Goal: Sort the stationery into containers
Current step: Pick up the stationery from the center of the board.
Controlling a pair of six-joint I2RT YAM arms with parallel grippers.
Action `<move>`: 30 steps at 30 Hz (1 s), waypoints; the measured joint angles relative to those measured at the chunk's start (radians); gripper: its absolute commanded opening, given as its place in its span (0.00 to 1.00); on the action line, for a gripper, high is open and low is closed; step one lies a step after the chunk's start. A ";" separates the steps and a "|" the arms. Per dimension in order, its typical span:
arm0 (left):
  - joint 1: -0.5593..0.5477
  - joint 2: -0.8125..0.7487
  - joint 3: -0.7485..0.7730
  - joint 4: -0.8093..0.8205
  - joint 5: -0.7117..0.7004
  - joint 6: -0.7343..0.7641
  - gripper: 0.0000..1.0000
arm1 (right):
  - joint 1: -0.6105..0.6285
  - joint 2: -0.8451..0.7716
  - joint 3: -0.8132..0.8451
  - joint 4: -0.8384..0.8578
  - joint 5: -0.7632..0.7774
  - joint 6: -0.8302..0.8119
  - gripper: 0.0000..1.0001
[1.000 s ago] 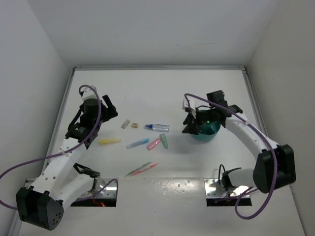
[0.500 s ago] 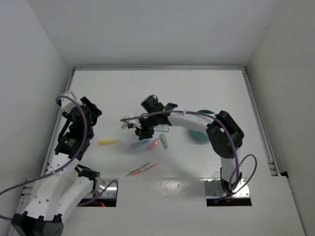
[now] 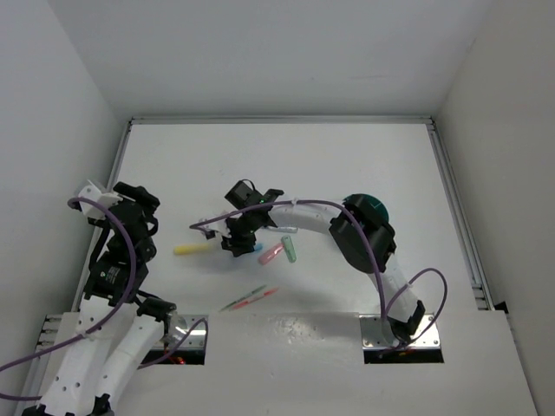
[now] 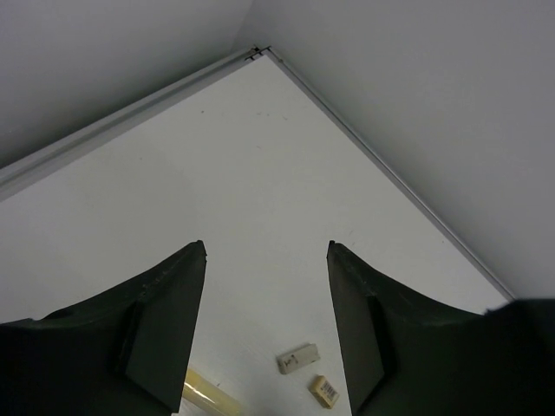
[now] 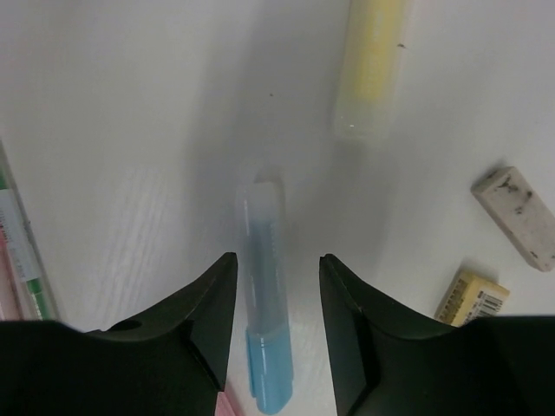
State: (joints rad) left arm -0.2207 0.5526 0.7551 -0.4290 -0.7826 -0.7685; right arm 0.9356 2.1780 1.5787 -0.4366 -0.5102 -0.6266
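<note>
My right gripper (image 3: 235, 244) is open and reaches left across the table, low over the blue marker (image 5: 265, 295), which lies between its fingers (image 5: 277, 260). The yellow marker (image 3: 192, 249) lies just left of it and shows in the right wrist view (image 5: 371, 69). Two beige blocks (image 5: 513, 217) (image 5: 473, 297) lie beside it. The pink marker (image 3: 271, 253) and green marker (image 3: 289, 250) lie to the right. Thin pens (image 3: 250, 298) lie nearer. The teal cup (image 3: 371, 206) stands to the right, partly behind the arm. My left gripper (image 3: 137, 199) is open and empty at the far left (image 4: 266, 251).
The clear blue-capped tube (image 3: 284, 228) is partly hidden by the right arm. The left wrist view shows the blocks (image 4: 298, 358), the yellow marker's end (image 4: 208, 397) and the table's far corner rail (image 4: 260, 52). White walls enclose the table.
My right arm has swung from the teal cup leftward across the table and come down over the blue marker. My left arm has pulled back to the left.
</note>
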 measured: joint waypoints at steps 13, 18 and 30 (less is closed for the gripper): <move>0.000 -0.014 -0.001 -0.005 0.001 -0.003 0.65 | 0.069 0.004 -0.006 -0.008 0.082 -0.002 0.51; 0.000 -0.014 -0.001 -0.005 0.001 -0.003 0.65 | 0.080 0.025 -0.023 0.034 0.165 0.009 0.51; 0.000 -0.014 -0.001 -0.005 0.001 -0.003 0.64 | 0.089 0.032 -0.027 0.077 0.239 0.025 0.05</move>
State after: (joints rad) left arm -0.2203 0.5388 0.7544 -0.4335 -0.7815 -0.7719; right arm 1.0245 2.2097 1.5520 -0.3592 -0.2710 -0.6018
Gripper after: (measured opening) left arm 0.641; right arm 0.181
